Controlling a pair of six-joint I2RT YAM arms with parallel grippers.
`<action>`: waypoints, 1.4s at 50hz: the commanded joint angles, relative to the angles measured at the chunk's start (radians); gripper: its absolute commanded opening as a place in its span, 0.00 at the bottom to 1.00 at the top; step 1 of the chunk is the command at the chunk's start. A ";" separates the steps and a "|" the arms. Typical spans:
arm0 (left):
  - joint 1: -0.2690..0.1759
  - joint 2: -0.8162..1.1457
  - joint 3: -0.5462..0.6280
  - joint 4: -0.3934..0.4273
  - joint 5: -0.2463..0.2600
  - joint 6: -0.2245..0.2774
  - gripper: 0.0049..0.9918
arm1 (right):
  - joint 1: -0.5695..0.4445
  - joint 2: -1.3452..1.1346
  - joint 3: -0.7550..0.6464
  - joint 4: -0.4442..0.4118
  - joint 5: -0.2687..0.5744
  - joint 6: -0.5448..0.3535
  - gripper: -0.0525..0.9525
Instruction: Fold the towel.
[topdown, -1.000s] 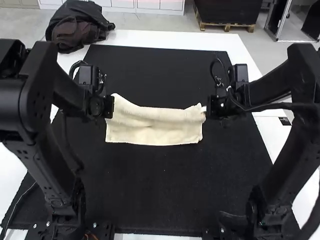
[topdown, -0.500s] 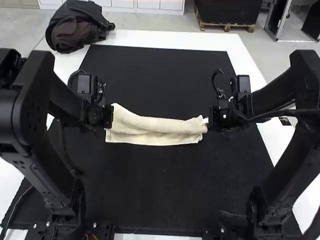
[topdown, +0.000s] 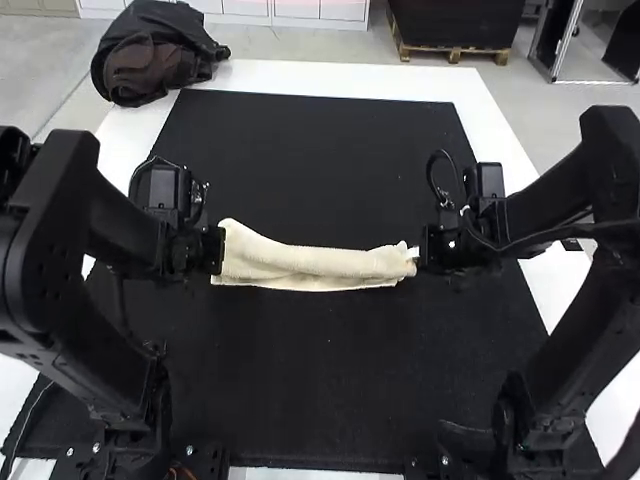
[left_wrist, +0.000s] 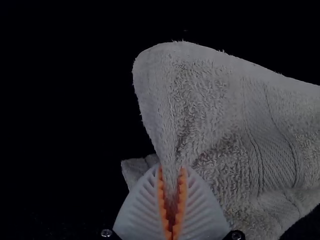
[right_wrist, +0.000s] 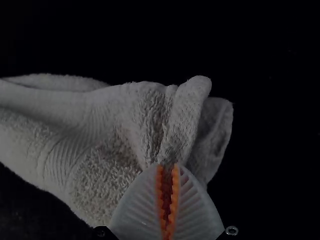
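The white worktop (topdown: 300, 78) carries a large black mat (topdown: 320, 160), with a dark bundle of cloth (topdown: 150, 55) at its far left corner. The cream towel (topdown: 310, 264) stretches across the middle of the mat in a long, narrow band, folded over itself, layers showing along the near edge. At its left end, the left tool (topdown: 212, 250) is closed on it, a pinch of cloth between the orange pads (left_wrist: 183, 190). The right tool (topdown: 432, 248) likewise grips the gathered right end, nearly shut.
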 joint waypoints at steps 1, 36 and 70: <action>0.015 -0.019 -0.014 0.020 -0.018 0.008 0.02 | -0.022 -0.023 -0.018 0.022 0.028 0.002 0.03; 0.052 -0.030 -0.048 0.211 -0.059 0.006 0.98 | -0.015 -0.026 -0.043 0.144 0.124 0.000 0.95; 0.107 -0.071 0.046 0.116 -0.056 0.022 0.98 | 0.089 0.040 -0.003 0.132 0.124 -0.007 0.95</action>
